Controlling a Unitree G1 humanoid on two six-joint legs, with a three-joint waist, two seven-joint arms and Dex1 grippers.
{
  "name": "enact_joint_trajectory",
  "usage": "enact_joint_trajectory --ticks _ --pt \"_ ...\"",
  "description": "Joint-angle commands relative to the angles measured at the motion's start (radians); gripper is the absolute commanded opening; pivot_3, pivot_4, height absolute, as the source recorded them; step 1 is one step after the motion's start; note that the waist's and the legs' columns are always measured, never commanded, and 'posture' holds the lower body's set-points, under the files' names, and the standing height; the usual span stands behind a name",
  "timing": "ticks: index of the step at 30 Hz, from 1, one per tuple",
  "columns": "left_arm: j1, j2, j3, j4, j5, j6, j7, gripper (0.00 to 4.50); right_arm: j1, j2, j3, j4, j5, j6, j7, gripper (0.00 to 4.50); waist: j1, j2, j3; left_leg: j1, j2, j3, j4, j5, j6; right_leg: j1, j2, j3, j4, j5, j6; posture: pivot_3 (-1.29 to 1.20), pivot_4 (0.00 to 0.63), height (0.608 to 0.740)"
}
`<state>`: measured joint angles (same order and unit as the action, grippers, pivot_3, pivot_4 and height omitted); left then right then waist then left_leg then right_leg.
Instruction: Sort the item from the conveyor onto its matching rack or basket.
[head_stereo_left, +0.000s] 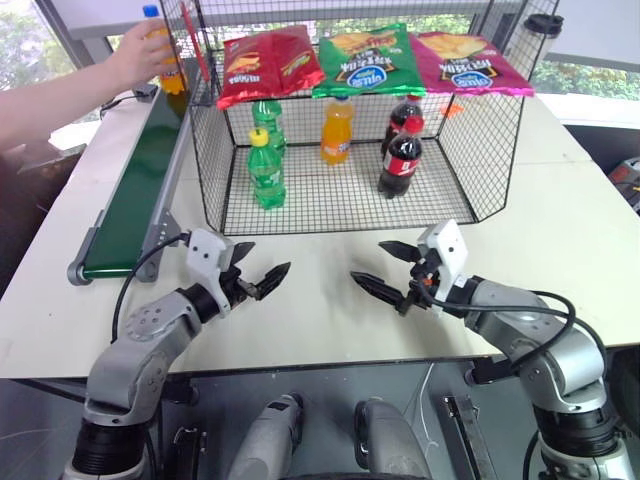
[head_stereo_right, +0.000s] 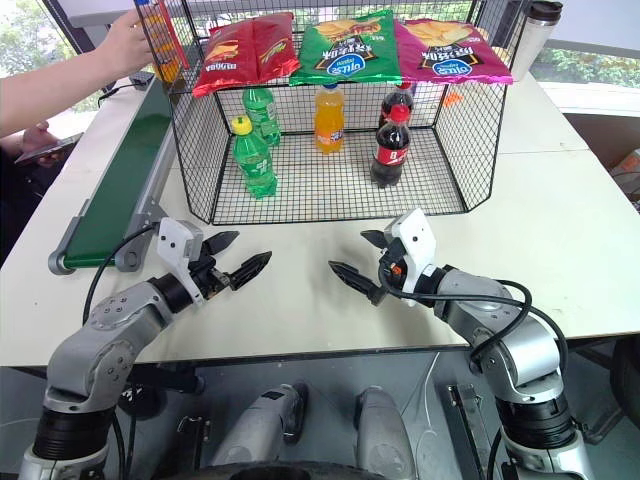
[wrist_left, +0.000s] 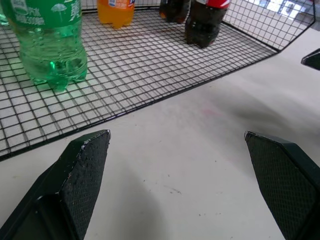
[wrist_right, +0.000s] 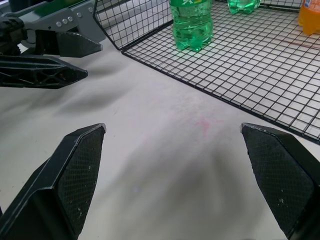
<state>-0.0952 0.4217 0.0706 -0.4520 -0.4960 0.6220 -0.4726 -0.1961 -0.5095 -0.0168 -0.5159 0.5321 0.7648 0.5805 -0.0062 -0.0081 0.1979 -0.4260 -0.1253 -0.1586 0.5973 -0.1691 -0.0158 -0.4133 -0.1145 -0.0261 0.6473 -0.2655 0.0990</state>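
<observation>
two grippers hover over the white table (head_stereo_left: 560, 230), facing each other in front of the large black wire-mesh cage (head_stereo_left: 480, 150) — the left gripper (head_stereo_left: 258, 272) and the right gripper (head_stereo_left: 383, 268) both with fingers spread wide, holding nothing. the small clear orange soda bottle with a blue cap (head_stereo_left: 165, 55) sits in a person's hand (head_stereo_left: 135, 55) at the far end of the long dark green conveyor belt (head_stereo_left: 135, 180). the right wrist view catches the left gripper's black fingers (wrist_right: 42, 75); the head views alone show three chip bags (head_stereo_left: 370, 60) atop the cage.

White table (head_stereo_left: 560, 230), windows (head_stereo_left: 25, 40) behind
</observation>
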Motion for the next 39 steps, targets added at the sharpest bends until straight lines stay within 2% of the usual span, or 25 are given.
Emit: enact_joint_trajectory --ticks 1,12,16,21,25,30,39 --pt "-0.017 -0.001 0.006 -0.018 0.008 -0.029 0.001 4.50 -0.013 0.002 -0.004 -0.040 0.003 -0.021 -0.010 4.47 0.000 0.000 0.000 0.000 0.000 0.000 0.000 0.000 0.000 0.000 0.000 0.000 0.000 0.000 0.000 0.00 0.150 0.739" --pt "-0.011 -0.006 0.056 -0.028 0.003 -0.044 0.029 4.50 -0.015 0.002 0.006 -0.042 0.013 -0.026 -0.011 4.47 0.002 0.000 0.000 0.000 0.000 0.000 0.000 0.000 0.000 0.000 0.000 0.000 0.000 0.000 0.000 0.00 0.150 0.739" --pt "-0.015 -0.005 0.140 -0.056 -0.025 -0.037 0.070 4.50 -0.031 0.003 0.013 -0.039 0.024 -0.025 0.003 4.47 0.000 0.000 0.000 0.000 0.000 0.000 0.000 0.000 0.000 0.000 0.000 0.000 0.000 0.000 0.001 0.00 0.150 0.739" --pt "-0.015 0.040 0.254 -0.082 -0.073 -0.001 0.094 4.50 -0.057 -0.012 0.010 -0.042 0.057 -0.016 0.045 4.47 0.001 0.000 0.000 0.000 0.000 0.000 0.000 0.000 0.000 0.000 0.000 0.000 0.000 0.001 0.002 0.00 0.150 0.739" --pt "-0.024 0.063 0.387 -0.048 -0.145 0.032 0.131 4.50 -0.086 -0.022 0.008 -0.049 0.084 -0.006 0.067 4.47 -0.001 0.000 0.000 0.000 0.000 0.000 0.000 0.000 0.000 0.000 0.000 0.000 0.000 0.001 0.002 0.00 0.150 0.739" --pt "-0.012 0.101 0.492 0.032 -0.175 0.046 0.145 4.50 -0.143 -0.015 0.020 -0.057 0.125 0.016 0.074 4.47 -0.001 0.000 0.000 0.000 0.000 0.000 0.000 0.000 0.000 0.000 0.000 0.000 0.000 0.001 0.002 0.00 0.150 0.739" --pt "0.033 0.165 0.560 0.128 -0.152 0.018 0.134 4.50 -0.206 -0.001 0.042 -0.043 0.156 0.021 0.076 4.47 0.002 0.000 0.000 0.000 0.000 0.000 0.000 -0.001 -0.002 0.000 0.000 0.000 -0.001 0.000 -0.001 0.00 0.150 0.739"
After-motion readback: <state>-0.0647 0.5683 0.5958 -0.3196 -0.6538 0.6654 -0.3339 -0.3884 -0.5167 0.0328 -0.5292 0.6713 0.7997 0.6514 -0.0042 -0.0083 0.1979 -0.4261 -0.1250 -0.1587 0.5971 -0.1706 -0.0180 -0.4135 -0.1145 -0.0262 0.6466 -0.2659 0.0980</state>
